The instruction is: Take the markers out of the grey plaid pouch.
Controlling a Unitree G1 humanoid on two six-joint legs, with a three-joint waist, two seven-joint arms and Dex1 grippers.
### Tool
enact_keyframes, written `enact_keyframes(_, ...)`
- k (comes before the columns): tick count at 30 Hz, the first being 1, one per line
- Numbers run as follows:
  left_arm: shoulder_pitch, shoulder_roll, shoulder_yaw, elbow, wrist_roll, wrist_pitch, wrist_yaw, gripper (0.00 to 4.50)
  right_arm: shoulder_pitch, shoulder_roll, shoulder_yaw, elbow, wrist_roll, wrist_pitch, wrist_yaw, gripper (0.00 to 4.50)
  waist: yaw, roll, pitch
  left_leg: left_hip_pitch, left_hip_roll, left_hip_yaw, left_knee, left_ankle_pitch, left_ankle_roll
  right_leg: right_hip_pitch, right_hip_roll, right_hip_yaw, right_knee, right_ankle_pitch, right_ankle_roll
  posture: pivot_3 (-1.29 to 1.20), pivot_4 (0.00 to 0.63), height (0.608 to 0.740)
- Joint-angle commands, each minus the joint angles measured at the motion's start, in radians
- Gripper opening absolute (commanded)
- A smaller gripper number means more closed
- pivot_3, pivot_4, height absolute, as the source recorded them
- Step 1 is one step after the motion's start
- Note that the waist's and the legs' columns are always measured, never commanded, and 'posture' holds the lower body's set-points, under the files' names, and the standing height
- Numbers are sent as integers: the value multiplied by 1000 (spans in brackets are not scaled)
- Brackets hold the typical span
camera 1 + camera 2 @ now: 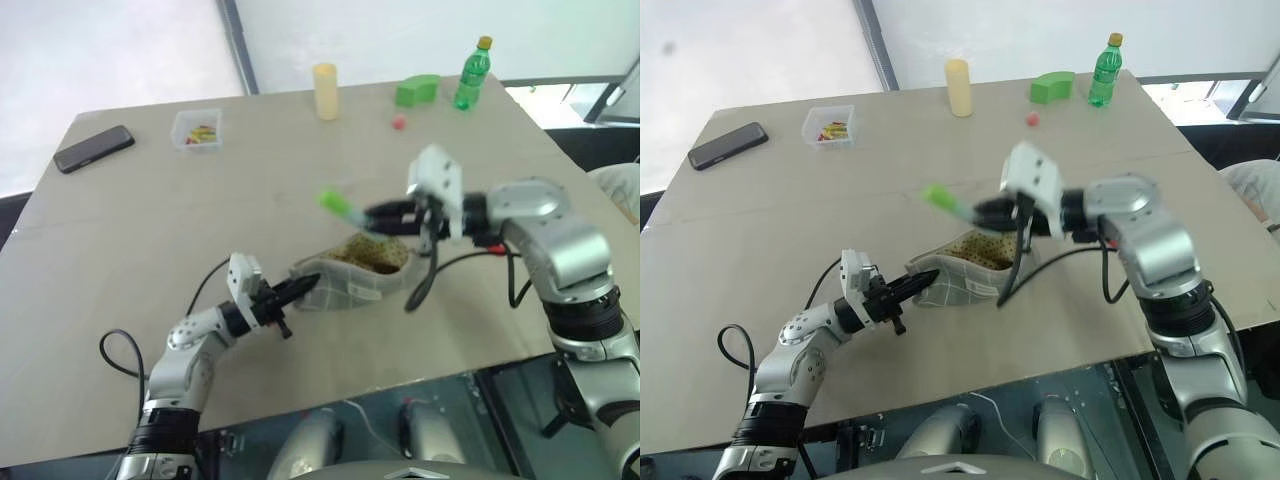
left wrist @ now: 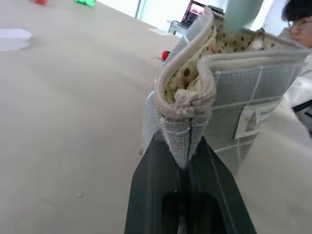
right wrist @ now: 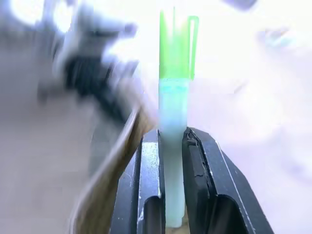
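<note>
The grey plaid pouch (image 1: 352, 276) lies open on the table near its front edge, its olive dotted lining (image 1: 372, 255) showing. My left gripper (image 1: 295, 290) is shut on the pouch's left end (image 2: 184, 127), pinching the fabric at the seam. My right gripper (image 1: 378, 214) hangs above the pouch, pointing left, shut on a light green marker (image 1: 338, 205) whose bright green cap (image 3: 177, 46) sticks out past the fingertips. The marker (image 1: 945, 200) is clear of the pouch. Any other marker is hidden.
At the table's far side stand a green bottle (image 1: 472, 73), a green block (image 1: 417, 90), a small red ball (image 1: 399, 122), a yellow cylinder (image 1: 325, 91) and a clear box (image 1: 197, 129). A black phone (image 1: 93, 148) lies far left. A black cable (image 1: 425, 275) droops from my right wrist.
</note>
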Motion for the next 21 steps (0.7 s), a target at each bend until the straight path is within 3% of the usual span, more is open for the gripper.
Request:
enact_keyframes(1,-6,12,34,42,51,-70,47,0,-43,23,-177,-68,155,133,-120,47,1,0,0,0,0,0,0,0,0,0,0,0,0,0,0,0,150,740)
enact_keyframes(6,-72,60,140,132,97,-224,131,0,-30,-89,-295,-109,147,267,-306,47,5,1,1,-1,0,0,-1,0,0,-2,0,0,0,0,0,0,150,740)
enact_keyframes(9,-109,96,182,200,152,-341,173,0,64,-247,-217,-126,82,300,-331,47,8,1,1,-2,-1,1,-2,0,0,-3,-1,0,-1,0,0,0,150,740)
enact_keyframes(12,-131,101,178,237,193,-408,200,0,156,-311,-123,-117,51,293,-340,47,15,0,1,-2,-1,2,-4,0,1,-4,-2,0,-3,0,0,0,150,740)
enact_keyframes(21,-103,72,111,140,191,-406,202,0,248,-271,46,98,-64,187,-404,47,4,0,2,-6,-1,3,-1,0,1,-7,-6,0,-1,0,0,0,150,740)
